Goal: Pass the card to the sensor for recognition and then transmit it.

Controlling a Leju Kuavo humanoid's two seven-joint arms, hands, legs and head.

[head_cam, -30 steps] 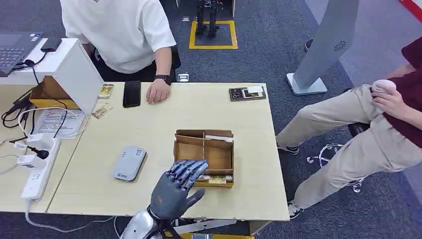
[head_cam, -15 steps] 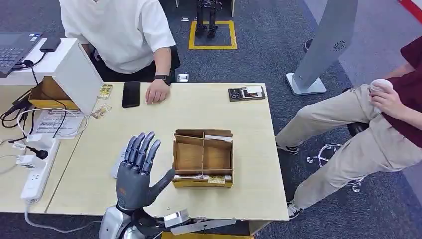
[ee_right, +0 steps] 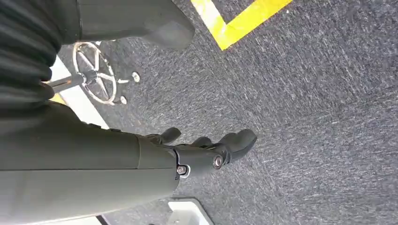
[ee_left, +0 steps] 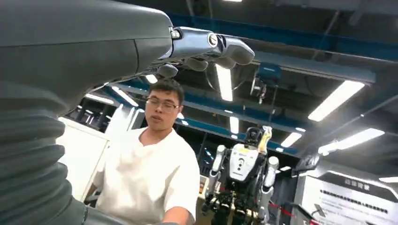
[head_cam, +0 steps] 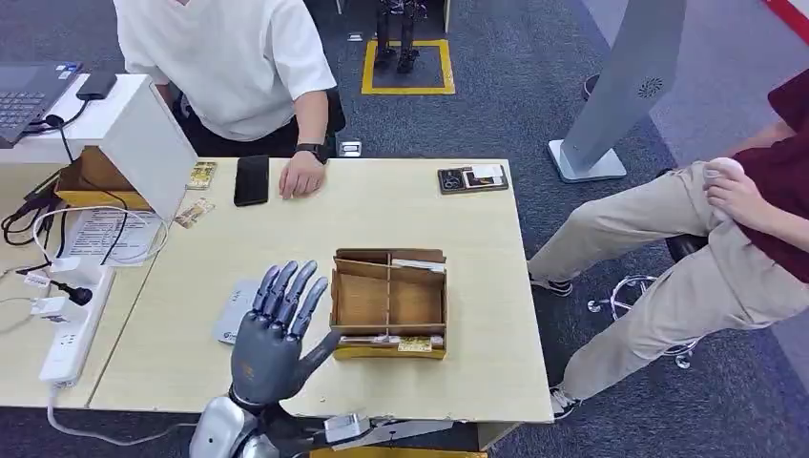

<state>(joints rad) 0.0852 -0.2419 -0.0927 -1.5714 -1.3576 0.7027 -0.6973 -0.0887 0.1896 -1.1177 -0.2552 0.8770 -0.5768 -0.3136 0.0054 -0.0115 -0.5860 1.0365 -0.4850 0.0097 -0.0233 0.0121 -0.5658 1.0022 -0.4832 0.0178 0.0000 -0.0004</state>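
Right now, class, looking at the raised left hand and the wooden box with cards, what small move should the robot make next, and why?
Probably bring the left hand down and toward the wooden box. The hand is raised with its fingers spread and holds nothing; the cards lie in the box's near compartment beside its thumb, and the grey sensor sits behind it.

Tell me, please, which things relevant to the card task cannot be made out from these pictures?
- Grey sensor: head view, largely hidden behind the raised left hand.
- Cards in the cardboard box: head view, front slot contents too small to read or count.
- Right hand: right wrist view, hanging over carpet; fingers partly hidden by its own cover.
- Table: left wrist view points upward at a person and the ceiling, not at it.
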